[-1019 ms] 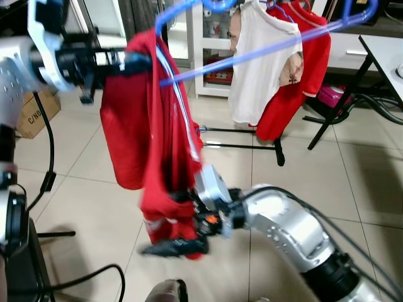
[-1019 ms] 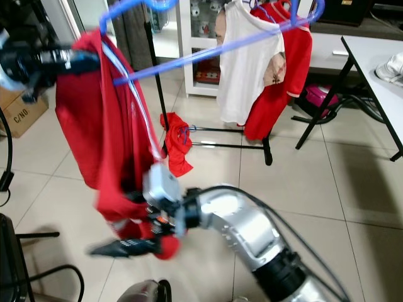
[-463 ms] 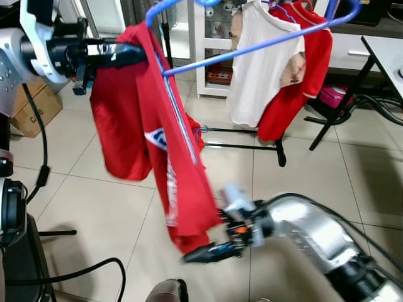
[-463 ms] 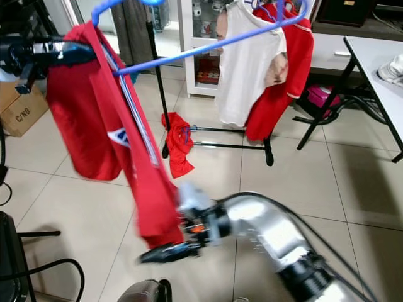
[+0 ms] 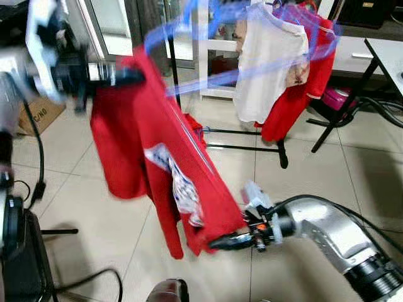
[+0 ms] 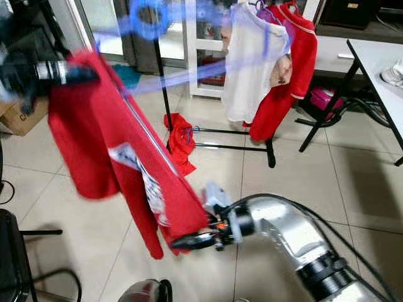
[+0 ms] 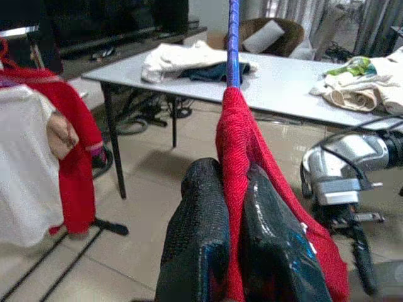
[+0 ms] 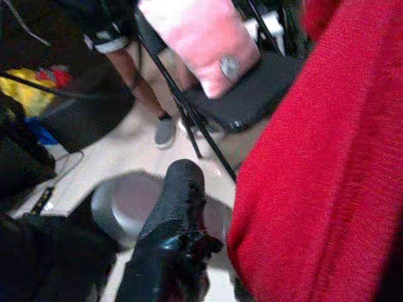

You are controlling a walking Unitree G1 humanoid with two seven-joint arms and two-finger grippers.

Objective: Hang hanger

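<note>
Hanger, blue and motion-blurred, is up near the rack with the red shirt draped on it; my left tool is clamped tight on the shirt's shoulder and hanger end. Since a second ago my right tool has kept the hem and drawn it out to the right, fingers look apart with cloth between them, so I judge getting the shirt's other shoulder onto the hanger's free end is next.

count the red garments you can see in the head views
3. A red shirt on the blue hanger, pinched by the left tool; a red shirt on the rack behind the white one; a red garment at the rack's base. More may be hidden.
</note>
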